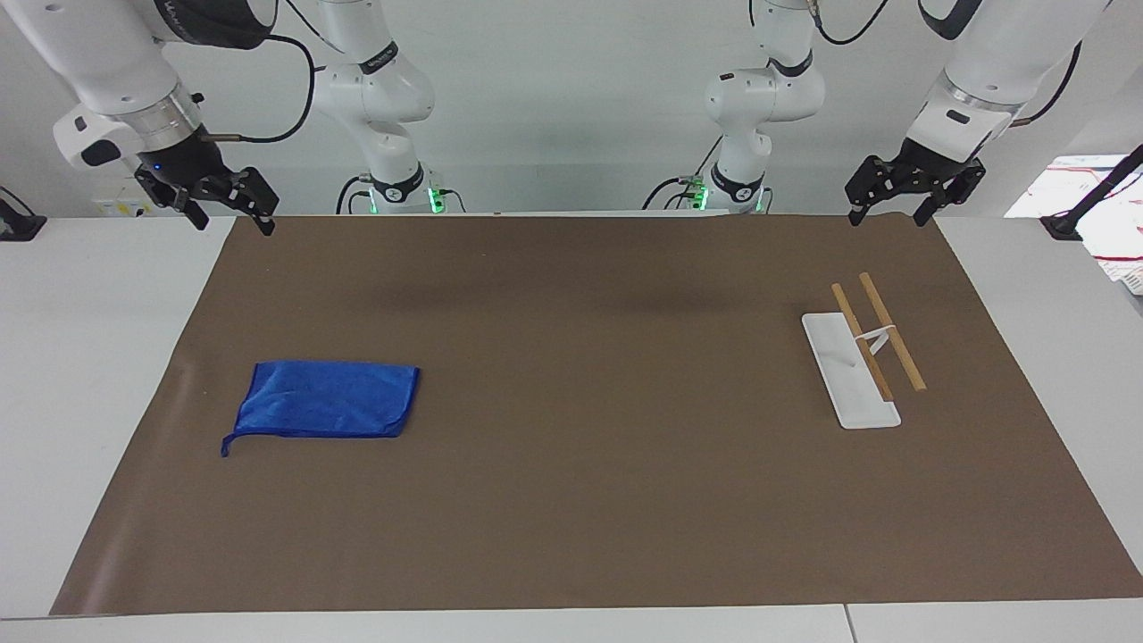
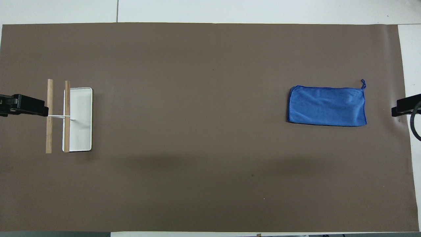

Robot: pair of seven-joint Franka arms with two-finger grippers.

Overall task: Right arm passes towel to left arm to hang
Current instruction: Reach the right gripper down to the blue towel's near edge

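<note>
Blue towel [image 1: 323,399] lay flat at the right arm's end of the mat [image 1: 571,500], well apart from the rack [image 1: 859,360] (placed for my left gripper [image 1: 896,217]). Right gripper [image 1: 229,220] too hung wide open, empty.

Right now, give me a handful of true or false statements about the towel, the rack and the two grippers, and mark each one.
1. The towel lies flat on the brown mat. True.
2. The right gripper holds the towel. False: it hangs open and empty, above the mat's edge at its own end of the table.
3. The rack stands toward the left arm's end of the table. True.
4. The towel is draped over the rack's wooden bars. False: the bars are bare and the towel lies toward the right arm's end.
5. The left gripper is open and holds nothing. True.
</note>
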